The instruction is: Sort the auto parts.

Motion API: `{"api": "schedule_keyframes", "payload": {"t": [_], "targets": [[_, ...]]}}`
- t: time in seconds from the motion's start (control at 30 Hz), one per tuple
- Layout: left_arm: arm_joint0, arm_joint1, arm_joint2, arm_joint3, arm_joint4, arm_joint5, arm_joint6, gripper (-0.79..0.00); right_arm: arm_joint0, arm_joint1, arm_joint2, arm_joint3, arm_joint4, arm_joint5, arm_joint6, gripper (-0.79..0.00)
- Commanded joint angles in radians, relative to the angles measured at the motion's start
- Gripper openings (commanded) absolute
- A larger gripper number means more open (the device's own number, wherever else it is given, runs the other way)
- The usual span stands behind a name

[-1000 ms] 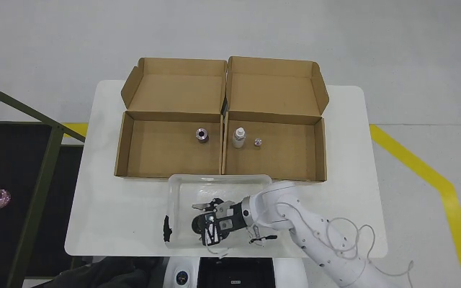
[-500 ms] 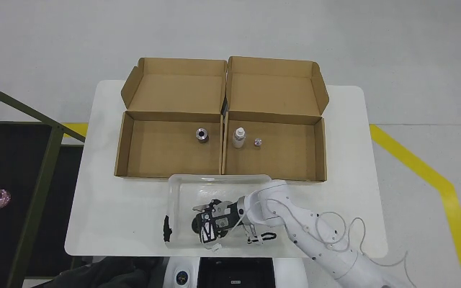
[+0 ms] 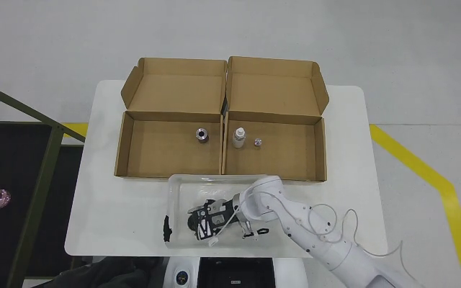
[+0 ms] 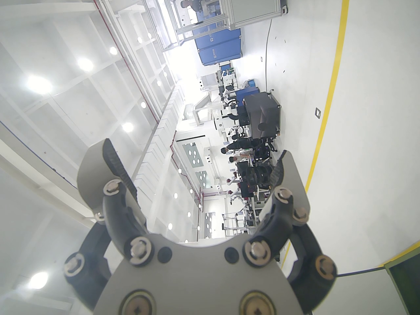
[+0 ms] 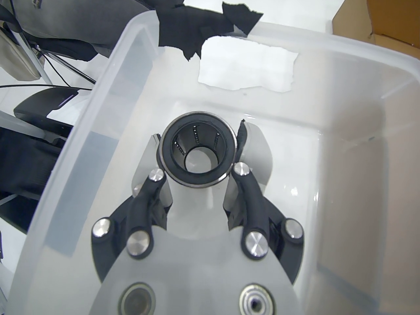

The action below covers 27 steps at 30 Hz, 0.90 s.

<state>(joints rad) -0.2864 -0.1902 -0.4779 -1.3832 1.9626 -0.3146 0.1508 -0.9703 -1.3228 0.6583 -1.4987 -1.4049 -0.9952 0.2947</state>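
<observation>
A black cylindrical bearing [image 5: 198,152] with a steel rim sits between the fingers of my right gripper [image 5: 199,147], which is closing on it. The gripper [image 3: 197,222] is low inside the clear plastic bin [image 3: 173,189], near the bin's left end. In the left cardboard box [image 3: 126,147] lies one round metal part [image 3: 200,134]. The right cardboard box [image 3: 319,151] holds a white part [image 3: 238,136] and a small metal part [image 3: 258,143]. My left gripper [image 4: 197,155] points out into the room, open with nothing between its fingers.
Black tape [image 5: 203,31] and a white paper patch [image 5: 246,67] are stuck to the bin's left wall. Both box lids stand open at the far side. The white table [image 3: 101,187] shows bare surface left and right of the bin.
My right gripper has slid a little to the left inside the bin, toward its taped end. The parts in the boxes have not moved.
</observation>
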Motion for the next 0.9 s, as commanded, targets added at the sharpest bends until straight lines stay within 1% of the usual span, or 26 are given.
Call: {"api": "schedule_keyframes", "payload": {"t": [0.0, 0.07, 0.23, 0.33, 0.7, 0.87], "targets": [[0.0, 0.0, 0.0, 0.0, 0.0, 0.0, 0.0, 0.0, 0.003, -0.001, -0.001, 0.008, 0.004, 0.0, -0.013, -0.708], [0.0, 0.0, 0.0, 0.0, 0.0, 0.0, 0.0, 0.0, 0.003, -0.001, 0.001, 0.011, 0.013, 0.0, -0.032, -0.785], [0.0, 0.0, 0.0, 0.0, 0.0, 0.0, 0.0, 0.0, 0.006, 0.003, 0.012, -0.009, 0.022, -0.003, -0.062, -0.785], [0.0, 0.0, 0.0, 0.0, 0.0, 0.0, 0.0, 0.0, 0.008, 0.008, 0.023, -0.043, 0.004, 0.002, -0.053, -0.785], [0.0, 0.0, 0.0, 0.0, 0.0, 0.0, 0.0, 0.0, -0.02, 0.028, 0.084, -0.15, 0.019, 0.019, -0.103, -0.785], [0.0, 0.0, 0.0, 0.0, 0.0, 0.0, 0.0, 0.0, -0.024, 0.036, 0.114, -0.191, 0.012, 0.032, -0.1, -0.785]]}}
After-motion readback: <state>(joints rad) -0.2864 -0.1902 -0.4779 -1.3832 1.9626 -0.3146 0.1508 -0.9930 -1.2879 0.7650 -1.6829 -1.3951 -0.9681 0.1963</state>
